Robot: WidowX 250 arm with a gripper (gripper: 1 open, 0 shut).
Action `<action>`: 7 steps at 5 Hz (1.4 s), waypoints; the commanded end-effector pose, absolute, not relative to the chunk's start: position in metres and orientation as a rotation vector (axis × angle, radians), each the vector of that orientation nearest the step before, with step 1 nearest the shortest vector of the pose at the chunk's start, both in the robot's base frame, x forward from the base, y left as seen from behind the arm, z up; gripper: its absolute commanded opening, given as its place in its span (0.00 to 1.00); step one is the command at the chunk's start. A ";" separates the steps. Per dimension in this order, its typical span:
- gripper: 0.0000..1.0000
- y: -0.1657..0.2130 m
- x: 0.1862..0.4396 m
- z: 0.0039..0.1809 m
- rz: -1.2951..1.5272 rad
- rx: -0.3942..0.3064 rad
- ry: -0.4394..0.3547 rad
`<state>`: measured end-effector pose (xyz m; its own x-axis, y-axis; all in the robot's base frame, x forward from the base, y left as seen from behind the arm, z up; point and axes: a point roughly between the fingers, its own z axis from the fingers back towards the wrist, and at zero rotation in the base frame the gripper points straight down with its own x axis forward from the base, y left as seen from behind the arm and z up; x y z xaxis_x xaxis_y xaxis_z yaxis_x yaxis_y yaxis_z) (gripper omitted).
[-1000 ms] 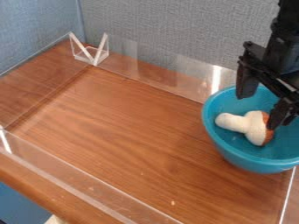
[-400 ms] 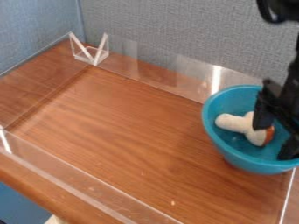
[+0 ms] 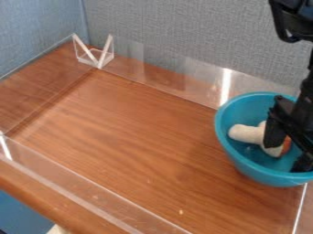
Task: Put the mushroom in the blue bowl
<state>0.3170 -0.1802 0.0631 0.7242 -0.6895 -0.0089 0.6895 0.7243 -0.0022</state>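
You see one blue bowl (image 3: 261,142) at the right edge of the wooden bench (image 3: 116,128), with one mushroom (image 3: 250,133) lying inside it. Your one pincer (image 3: 288,144) stands wide open, straddling the mushroom's cap end and gripping nothing. Since a second ago it has sunk from above the rim into the bowl.

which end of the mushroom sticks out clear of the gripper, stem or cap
The cream stem end of the mushroom, pointing left inside the bowl; the gripper mostly hides the orange cap.
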 end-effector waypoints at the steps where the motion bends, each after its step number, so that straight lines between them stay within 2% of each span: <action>1: 0.00 -0.174 0.323 0.080 -0.737 -0.003 -0.029; 5: 0.00 -0.139 0.321 0.073 -0.711 -0.007 -0.006; 7: 0.00 -0.145 0.312 0.078 -0.797 -0.002 0.001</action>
